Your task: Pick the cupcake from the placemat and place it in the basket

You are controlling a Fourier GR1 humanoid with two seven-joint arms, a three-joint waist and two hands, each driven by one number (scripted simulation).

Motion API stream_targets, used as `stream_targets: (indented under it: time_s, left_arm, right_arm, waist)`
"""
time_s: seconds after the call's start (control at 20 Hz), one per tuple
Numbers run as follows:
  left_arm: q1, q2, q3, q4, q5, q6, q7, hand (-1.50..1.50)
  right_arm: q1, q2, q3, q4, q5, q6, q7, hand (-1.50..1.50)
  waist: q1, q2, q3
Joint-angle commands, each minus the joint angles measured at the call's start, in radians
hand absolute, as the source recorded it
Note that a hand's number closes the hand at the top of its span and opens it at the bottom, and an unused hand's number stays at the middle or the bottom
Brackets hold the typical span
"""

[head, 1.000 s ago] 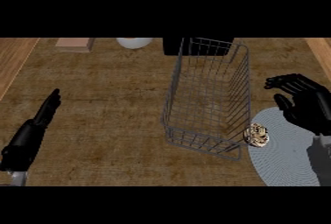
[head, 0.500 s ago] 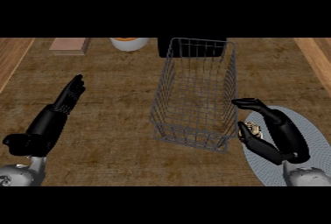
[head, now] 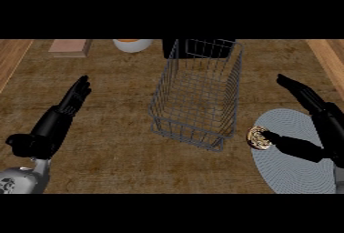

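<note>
The cupcake (head: 259, 136), small and brown with a pale top, sits at the left edge of the round grey placemat (head: 295, 170) at the lower right. My right hand (head: 316, 123) is spread open over the placemat, its thumb (head: 289, 143) stretched out to touch the cupcake and its fingers (head: 299, 93) pointing away up the counter. The wire basket (head: 198, 91) stands just left of the cupcake, in the middle of the counter, with nothing inside. My left hand (head: 70, 102) rests open at the left, fingers straight and pointing up.
Along the far edge of the wooden counter lie a light wooden block (head: 70, 46), a white bowl (head: 132, 44) and a dark object (head: 176, 48) behind the basket. Lighter wood strips border the counter at both sides.
My right hand has opened wider, with its fingers swung out to the right and its thumb now touching the cupcake. The view has shifted a little; the left hand has kept its pose.
</note>
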Motion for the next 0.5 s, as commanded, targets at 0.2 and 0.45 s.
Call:
stream_targets:
  time_s: [0.2,0.45]
  left_arm:
    - [0.014,-0.011,-0.001,-0.011,-0.015,-0.003,-0.018,0.0]
    - [0.023,-0.054,-0.021,0.027,-0.045,0.0,-0.047,0.0]
  right_arm:
    - [-0.013,-0.286,-0.022,-0.159,-0.058,0.424,0.336,-1.5]
    - [-0.033,-0.337,-0.1,-0.259,-0.301,0.649,0.495,-1.5]
  waist:
    - [0.011,0.003,0.002]
    - [0.011,0.006,0.004]
